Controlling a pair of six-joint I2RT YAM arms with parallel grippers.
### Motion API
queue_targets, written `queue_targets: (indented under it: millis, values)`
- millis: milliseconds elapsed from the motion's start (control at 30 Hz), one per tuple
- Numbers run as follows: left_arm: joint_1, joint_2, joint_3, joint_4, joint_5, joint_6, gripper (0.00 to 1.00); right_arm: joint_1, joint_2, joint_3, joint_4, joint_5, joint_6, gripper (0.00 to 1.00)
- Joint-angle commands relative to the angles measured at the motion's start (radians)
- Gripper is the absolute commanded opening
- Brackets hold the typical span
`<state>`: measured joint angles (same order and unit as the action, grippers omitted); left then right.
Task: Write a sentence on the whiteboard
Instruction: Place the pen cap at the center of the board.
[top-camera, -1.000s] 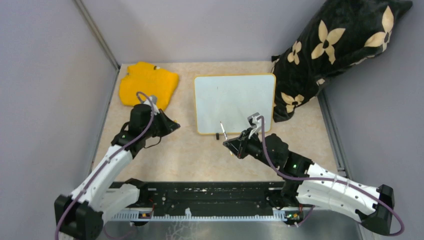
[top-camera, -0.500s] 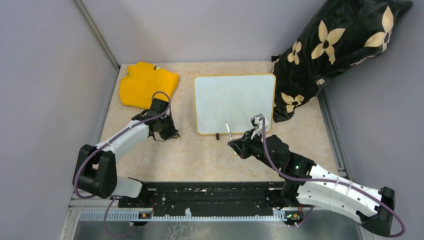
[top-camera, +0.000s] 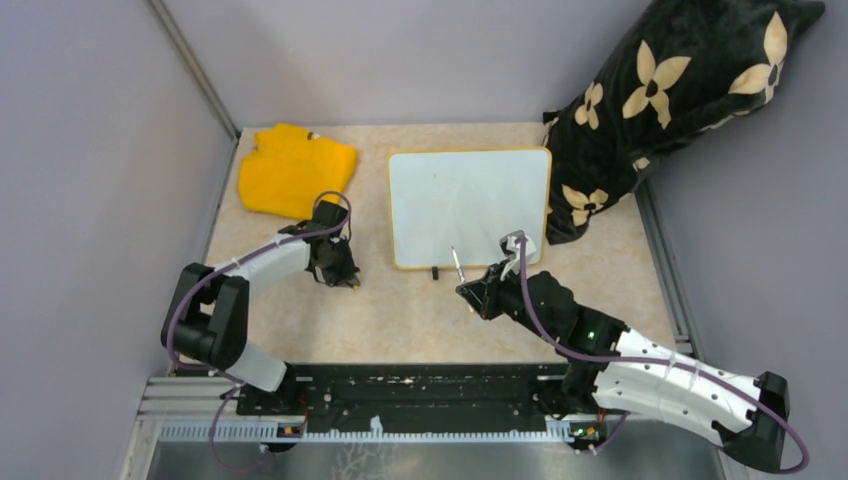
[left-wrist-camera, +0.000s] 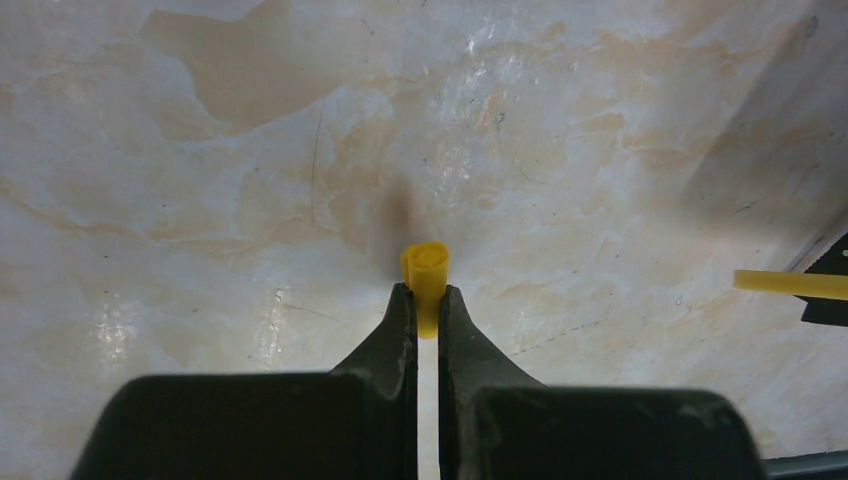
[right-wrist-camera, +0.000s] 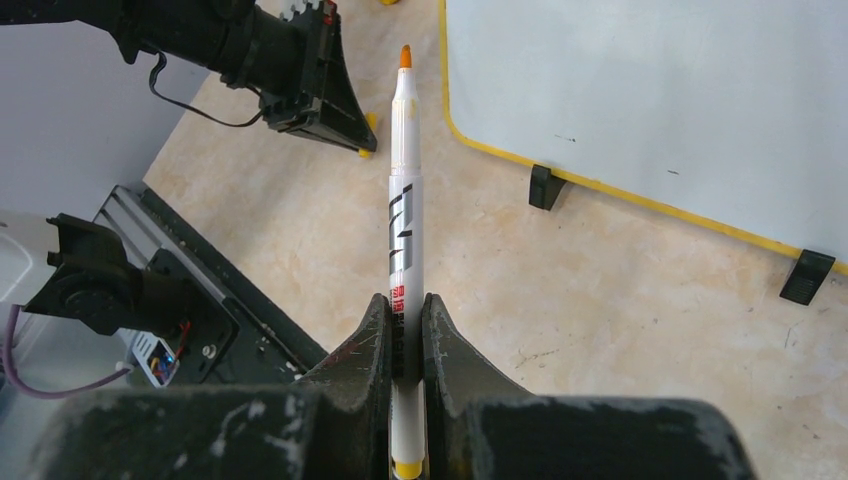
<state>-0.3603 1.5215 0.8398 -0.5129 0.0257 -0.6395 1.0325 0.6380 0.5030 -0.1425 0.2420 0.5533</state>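
The whiteboard (top-camera: 470, 205) (right-wrist-camera: 650, 100) lies flat mid-table, white with a yellow rim and black clip feet (right-wrist-camera: 541, 186). No sentence shows on its face. My right gripper (top-camera: 478, 290) (right-wrist-camera: 405, 300) hovers just off its near edge, shut on a white marker (top-camera: 456, 262) (right-wrist-camera: 404, 200) whose bare orange tip points over the board toward its far edge. My left gripper (top-camera: 348, 278) (left-wrist-camera: 425, 292) is low over the table left of the board, shut on the yellow marker cap (left-wrist-camera: 425, 266), which is at or just above the surface.
A yellow cloth (top-camera: 295, 170) lies at the back left. A black pillow with cream flowers (top-camera: 680, 90) leans at the back right, touching the board's right edge. Grey walls close three sides. The arms' black base rail (top-camera: 400, 385) runs along the near edge.
My left arm has sunk toward the table, carrying the cap down. The right gripper with the marker edged slightly right, then stayed put.
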Motion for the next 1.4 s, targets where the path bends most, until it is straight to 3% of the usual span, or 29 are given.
queue_targets:
  millis: [0,100,367,767,833,967,1067,1233,1367]
  values:
    - [-0.018,0.030,0.017,0.000,-0.013,0.016,0.00,0.008,0.001,-0.006,0.047,0.017,0.012,0.00]
    - [-0.025,0.054,0.014,0.001,-0.011,0.017,0.03,0.008,0.004,-0.005,0.047,0.013,0.013,0.00]
    - [-0.027,0.056,-0.006,0.037,0.023,0.021,0.28,0.008,-0.007,-0.005,0.039,0.017,0.011,0.00]
    - [-0.027,0.028,-0.017,0.033,0.028,0.013,0.33,0.008,-0.030,-0.010,0.018,0.023,0.014,0.00]
    - [-0.026,-0.018,-0.024,0.033,0.030,-0.001,0.35,0.008,-0.033,-0.009,0.013,0.023,0.015,0.00]
    - [-0.027,-0.174,-0.020,0.022,0.018,-0.009,0.57,0.008,-0.042,-0.002,0.002,0.019,0.012,0.00]
    - [-0.026,-0.342,-0.012,0.048,0.044,0.031,0.67,0.008,-0.050,0.003,0.008,0.001,-0.004,0.00]
    - [-0.026,-0.580,-0.063,0.297,0.302,0.149,0.83,0.008,-0.051,0.020,0.057,-0.080,-0.053,0.00]
    - [-0.025,-0.720,-0.184,0.703,0.572,0.121,0.95,0.008,-0.045,0.024,0.166,-0.180,-0.061,0.00]
